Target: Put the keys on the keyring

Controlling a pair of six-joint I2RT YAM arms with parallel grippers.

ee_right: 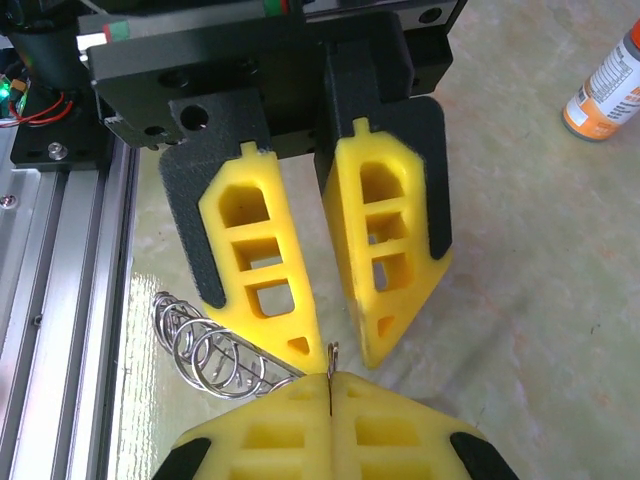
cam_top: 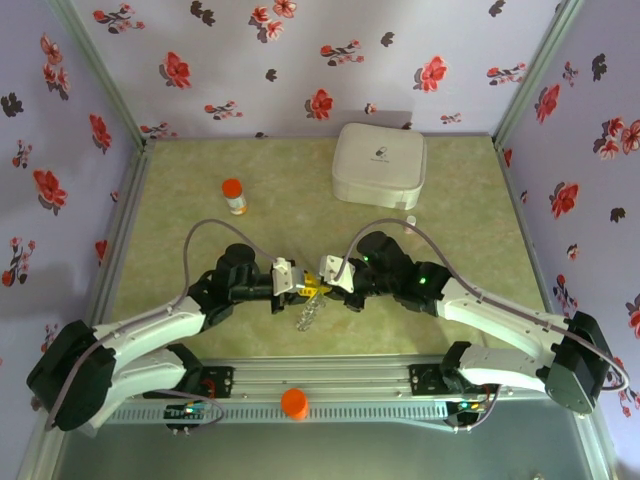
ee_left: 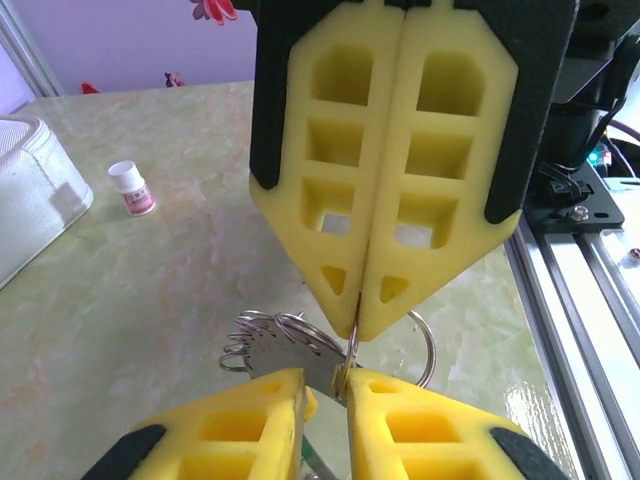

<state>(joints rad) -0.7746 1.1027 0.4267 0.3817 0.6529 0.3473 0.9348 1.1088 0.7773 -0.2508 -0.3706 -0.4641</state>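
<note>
Top view, arms: the left gripper [cam_top: 308, 287] and the right gripper [cam_top: 325, 282] meet tip to tip over the middle of the green marbled table [cam_top: 470, 200], near the front rail.
Top view, keyring: the keyring [cam_top: 308, 316] hangs as a silvery tangle just below the meeting fingertips.
Top view, far side: a white rounded box [cam_top: 380, 163] sits at the back and an orange-capped bottle [cam_top: 234, 196] stands to its left, both well apart from the arms.
Left wrist, left gripper [ee_left: 326, 392]: its yellow fingers stand a narrow slot apart, with metal from the tangle in the slot. I cannot tell whether they pinch it.
Left wrist, right gripper [ee_left: 357, 325]: it is pressed closed and nips a thin wire loop at its tips.
Left wrist, keyring [ee_left: 268, 340]: it is a bunch of wire loops beside the fingertips.
Right wrist, right gripper [ee_right: 329, 395]: its fingers are tight together and a small loop pokes out of the seam.
Right wrist, left gripper [ee_right: 340, 350]: its fingers are slightly parted either side of that loop.
Right wrist, keyring [ee_right: 205, 345]: its coils trail to the left, above the table.
</note>
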